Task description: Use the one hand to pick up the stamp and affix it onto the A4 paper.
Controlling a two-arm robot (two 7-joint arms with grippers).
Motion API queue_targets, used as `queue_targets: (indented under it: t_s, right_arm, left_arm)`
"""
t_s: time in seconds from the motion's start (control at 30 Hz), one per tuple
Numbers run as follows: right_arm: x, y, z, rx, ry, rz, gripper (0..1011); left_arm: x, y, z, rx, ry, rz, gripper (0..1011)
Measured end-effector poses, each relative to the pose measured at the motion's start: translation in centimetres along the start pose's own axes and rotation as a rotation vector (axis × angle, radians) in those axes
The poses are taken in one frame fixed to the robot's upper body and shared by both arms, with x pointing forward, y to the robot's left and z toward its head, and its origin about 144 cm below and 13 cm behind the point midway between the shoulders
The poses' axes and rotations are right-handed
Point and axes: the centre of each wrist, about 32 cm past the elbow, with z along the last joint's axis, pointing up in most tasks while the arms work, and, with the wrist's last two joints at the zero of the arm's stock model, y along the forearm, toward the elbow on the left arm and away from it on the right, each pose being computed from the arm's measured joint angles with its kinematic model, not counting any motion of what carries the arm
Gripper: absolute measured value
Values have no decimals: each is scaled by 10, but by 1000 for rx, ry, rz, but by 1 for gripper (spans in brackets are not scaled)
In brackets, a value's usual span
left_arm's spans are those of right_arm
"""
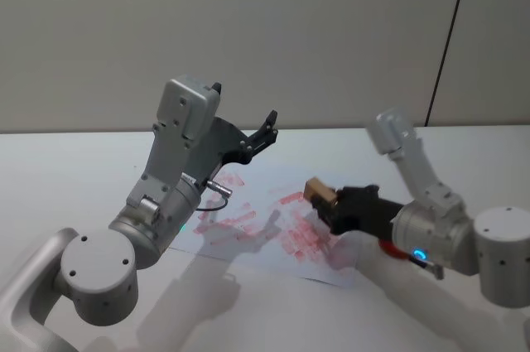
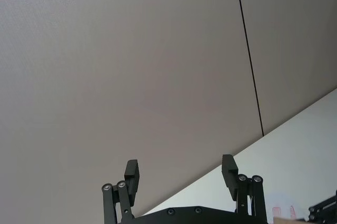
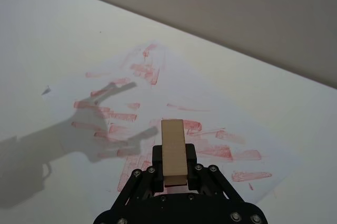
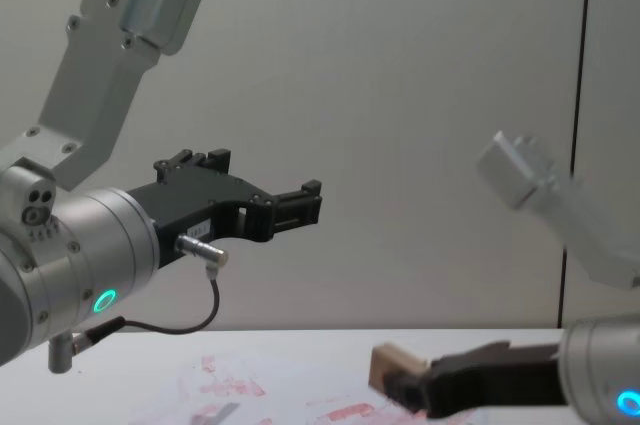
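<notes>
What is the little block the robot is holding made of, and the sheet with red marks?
The stamp, clamped in the right gripper, looks like bare wood: pale tan, matte, square-edged. The A4 paper looks like thin matte white paper, lying flat with smudged red ink. The left gripper is open, raised above the table.

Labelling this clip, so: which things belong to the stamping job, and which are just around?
Job: right gripper, shut on the stamp, above the paper.
Just around: left gripper, open, held high; table; wall.
</notes>
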Motion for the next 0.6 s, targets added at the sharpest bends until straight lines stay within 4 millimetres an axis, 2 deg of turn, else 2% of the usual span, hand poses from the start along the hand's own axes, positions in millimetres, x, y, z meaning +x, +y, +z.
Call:
queue_targets:
  t_s: [0.37,0.6]
  right_arm:
    - [-8,27,-12,-130,-6,38,217]
    - [-11,35,-13,-150,-11,45,217]
  left_arm:
    - [0,0,0,0,0,0,1001]
    - [0,0,0,0,0,0,1002]
